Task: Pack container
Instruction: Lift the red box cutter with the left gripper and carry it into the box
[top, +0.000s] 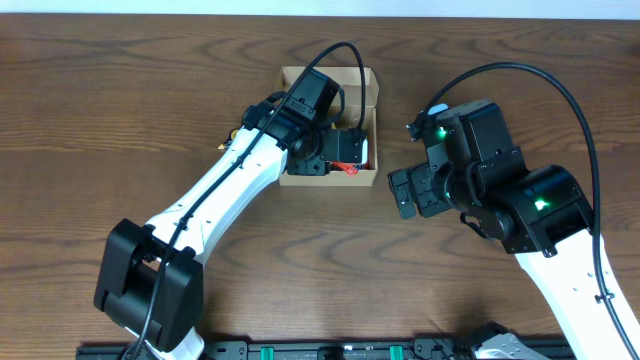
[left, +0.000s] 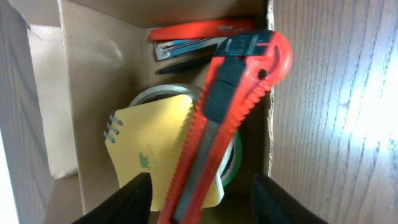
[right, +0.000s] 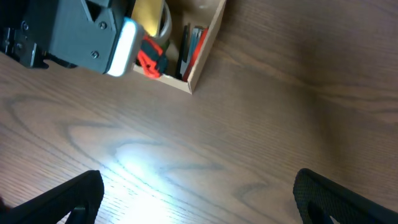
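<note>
Hovering over the box (top: 372, 95) at the worktop's (top: 120, 80) far middle, the left hand (left: 204, 190) is half open, a cutter (left: 224, 118) lying loose between its fingers; right hand (right: 199, 190) beside it, wide open, empty; the box looks light, thin-walled, easily crushed; grip 2 opposite walls gently.

The table (top: 120, 90) is dark brown wood, its long grain running side to side in the overhead view, and it fills nearly all of that picture; along the top edge a thin pale strip (top: 320, 6) shows beyond its far side, too narrow to tell whether it is wall or floor. A soft white glare (right: 143, 158) lies on the wood in the right wrist view; a brighter patch (left: 367, 124) washes out the grain in the left wrist view.
</note>
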